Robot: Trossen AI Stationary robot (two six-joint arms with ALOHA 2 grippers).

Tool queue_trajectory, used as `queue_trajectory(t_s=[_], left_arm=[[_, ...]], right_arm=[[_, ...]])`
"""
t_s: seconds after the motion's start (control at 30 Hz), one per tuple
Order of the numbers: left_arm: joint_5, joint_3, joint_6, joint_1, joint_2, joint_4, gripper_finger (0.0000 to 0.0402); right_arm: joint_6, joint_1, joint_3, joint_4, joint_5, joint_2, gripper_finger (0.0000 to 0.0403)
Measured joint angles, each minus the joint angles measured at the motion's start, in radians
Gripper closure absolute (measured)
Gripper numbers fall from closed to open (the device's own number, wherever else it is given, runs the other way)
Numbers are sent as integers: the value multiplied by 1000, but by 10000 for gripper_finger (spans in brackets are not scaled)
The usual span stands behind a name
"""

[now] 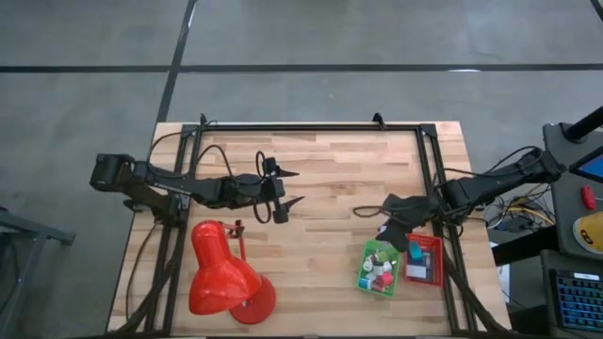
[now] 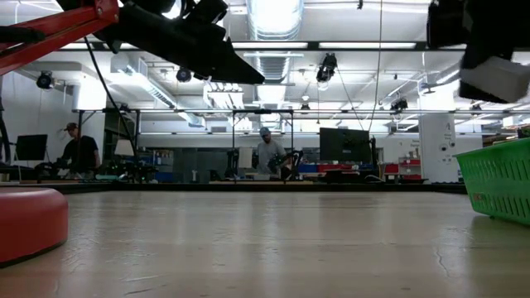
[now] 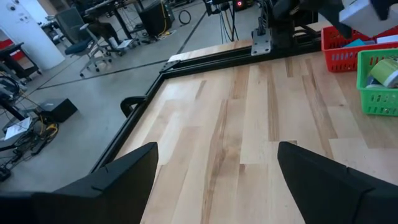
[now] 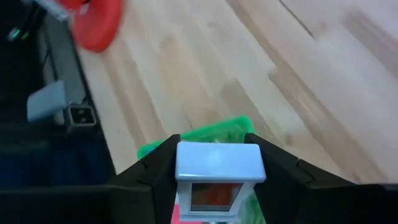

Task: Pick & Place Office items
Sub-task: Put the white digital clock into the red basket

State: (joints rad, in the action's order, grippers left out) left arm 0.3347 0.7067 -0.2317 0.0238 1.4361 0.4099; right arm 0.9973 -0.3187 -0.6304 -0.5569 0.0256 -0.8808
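I have the right gripper (image 4: 217, 180) clamped on a pale, white-blue block (image 4: 217, 163), its fingers (image 4: 155, 171) pressing the two short ends so the block's long axis runs straight across from one finger to the other. In the high view the right gripper (image 1: 394, 226) hangs above the tabletop (image 1: 330, 179) just beside the green tray (image 1: 363, 278), on the side toward the table's middle. Through the right wrist camera the green tray (image 4: 186, 144) shows right behind and under the block, so as I judge it that tray lies almost directly below and slightly ahead of the fingers. The low view agrees: the block (image 2: 494, 80) is held high, above the green tray (image 2: 497, 178).

Several small office items (image 1: 380, 271) already lie in the green tray, pink, white and dark pieces, and the red tray (image 1: 435, 250) next to it holds a teal block (image 1: 415, 252). I can't tell which tray this piece is meant for.

The left gripper (image 1: 287, 188) waits with fingers spread wide over bare tabletop, well apart from the trays, near the red desk lamp (image 1: 222, 278). The right arm is plainly the nearer one.
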Motion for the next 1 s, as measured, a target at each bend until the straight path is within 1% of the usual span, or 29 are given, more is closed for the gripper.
queue_trajectory(t_s=[0.1,0.23,0.37,0.5,0.57,0.63,0.87,1.0], left_arm=[[0,0,0,0,0,0,65],[2,0,0,0,0,0,66],[2,0,0,0,0,0,65],[2,0,0,0,0,0,67],[2,0,0,0,0,0,66],[2,0,0,0,0,0,65],[1,0,0,0,0,0,66],[-1,0,0,0,0,0,65]], right_arm=[[131,-3,-34,-103,-4,9,232],[177,-23,-147,-290,-73,6,233],[279,-75,-242,-451,-158,-27,237],[398,-130,-292,-583,-178,-80,237],[449,-159,-303,-645,-165,-112,235],[497,-185,-307,-683,-127,-144,233],[665,-284,-308,-702,17,-259,236],[743,-361,-316,-726,25,-301,235]])
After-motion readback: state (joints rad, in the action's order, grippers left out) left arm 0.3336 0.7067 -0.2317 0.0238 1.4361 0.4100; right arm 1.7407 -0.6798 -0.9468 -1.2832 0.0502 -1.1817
